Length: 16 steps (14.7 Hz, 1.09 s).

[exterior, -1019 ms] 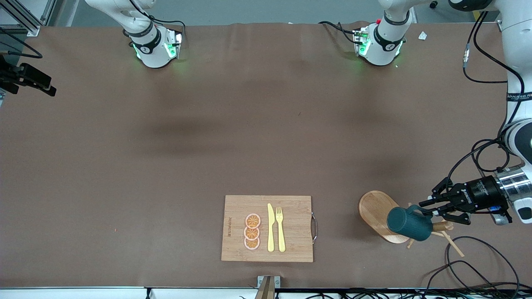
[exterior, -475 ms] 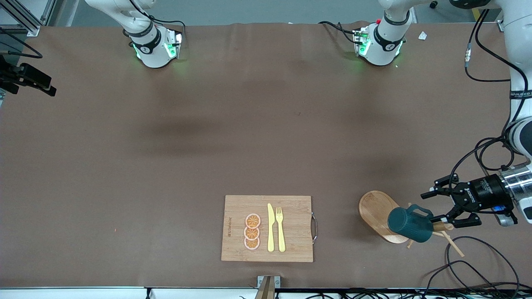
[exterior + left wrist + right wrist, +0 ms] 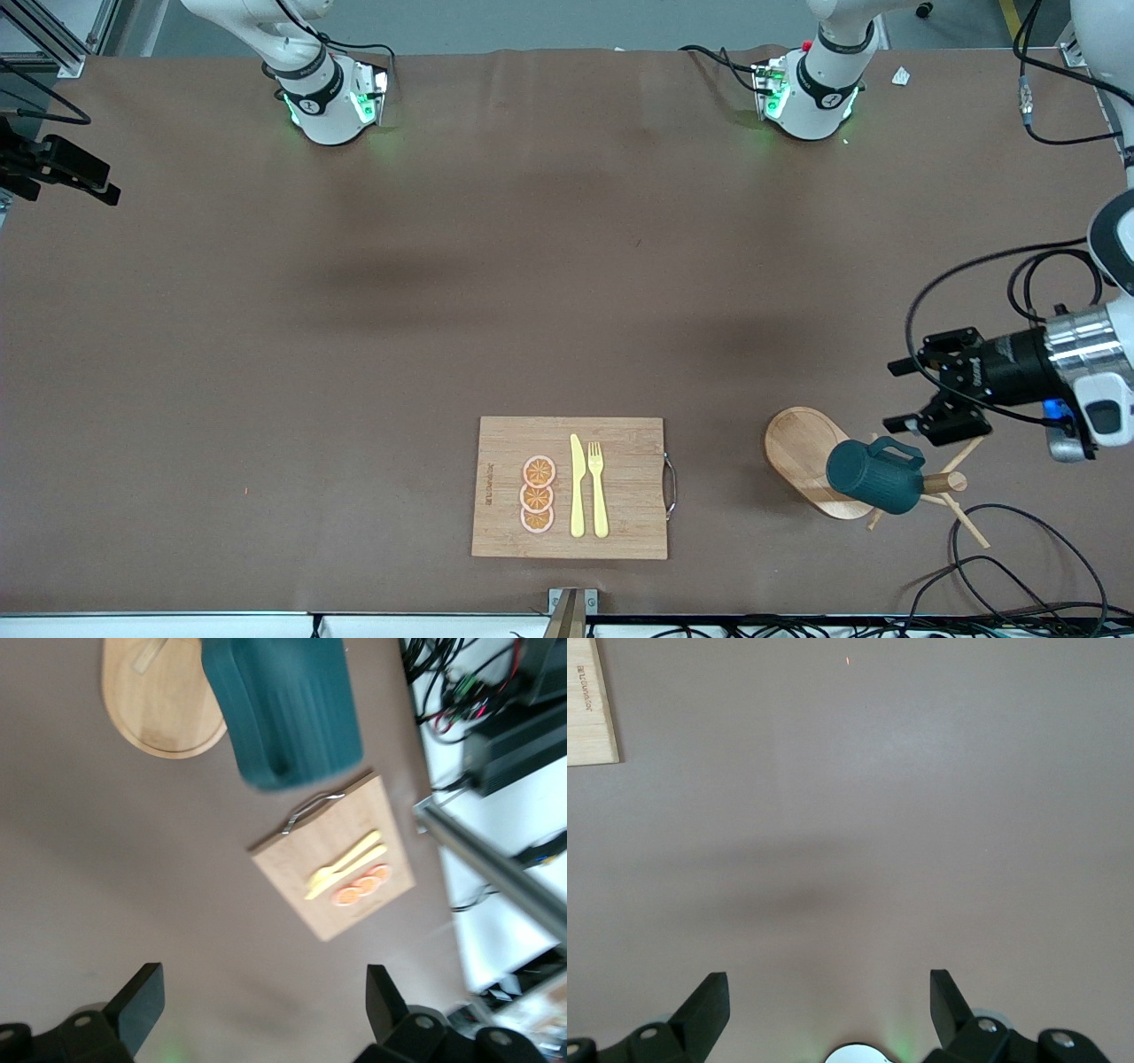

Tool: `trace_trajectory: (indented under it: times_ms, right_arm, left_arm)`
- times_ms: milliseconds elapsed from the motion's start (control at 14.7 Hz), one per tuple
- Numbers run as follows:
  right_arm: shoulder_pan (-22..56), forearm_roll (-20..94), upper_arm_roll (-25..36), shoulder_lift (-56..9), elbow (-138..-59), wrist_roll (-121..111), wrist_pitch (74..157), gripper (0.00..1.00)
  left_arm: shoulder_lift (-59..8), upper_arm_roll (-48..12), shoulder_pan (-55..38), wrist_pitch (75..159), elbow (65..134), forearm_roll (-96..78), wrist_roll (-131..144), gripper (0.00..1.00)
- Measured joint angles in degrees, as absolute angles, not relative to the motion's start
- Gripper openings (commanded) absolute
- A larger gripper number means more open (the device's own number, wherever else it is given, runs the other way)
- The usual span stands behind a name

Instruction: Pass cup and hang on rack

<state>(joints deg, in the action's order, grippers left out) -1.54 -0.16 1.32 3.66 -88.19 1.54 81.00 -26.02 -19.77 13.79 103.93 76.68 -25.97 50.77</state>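
The dark teal ribbed cup [image 3: 873, 477] hangs tilted by its loop handle on a peg of the wooden rack [image 3: 802, 452], above the oval base. In the left wrist view the cup [image 3: 283, 709] and the rack's base [image 3: 159, 700] lie ahead of the fingers. My left gripper [image 3: 895, 395] is open and holds nothing; it hovers over bare table beside the rack, apart from the cup. The left wrist view shows its jaws [image 3: 264, 1010] spread wide. My right gripper [image 3: 828, 1005] is open over bare brown table and shows at the left edge of the front view.
A bamboo cutting board [image 3: 571, 487] with a metal handle carries a yellow knife [image 3: 577, 486], a fork [image 3: 598, 487] and orange slices [image 3: 538, 494], toward the right arm's end from the rack. Loose black cables [image 3: 1001, 549] lie by the rack at the table's front edge.
My left gripper opened, let go of the cup's handle, and drew back from the rack. The cup stays hanging on the peg. The right arm has not moved.
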Motion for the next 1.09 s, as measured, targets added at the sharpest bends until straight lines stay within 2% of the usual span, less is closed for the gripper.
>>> trace_trajectory:
  times_ms: [543,883,1086]
  right_arm:
    - [-1.54,-0.16,1.33,3.66,-88.20,1.54,80.99,1.00]
    - [-1.54,-0.16,1.32,3.66,-88.20,1.54,80.99,1.00]
    - [-1.54,-0.16,1.32,3.66,-88.20,1.54,80.99,1.00]
  left_arm:
    - [-19.66,-31.90,13.62,95.90,76.71,5.29,47.36,1.00]
    - [-14.92,-31.77,14.17,92.17,76.68,6.62,40.05,1.00]
    - [-10.83,-26.17,9.77,89.45,76.70,6.63,32.73,1.00]
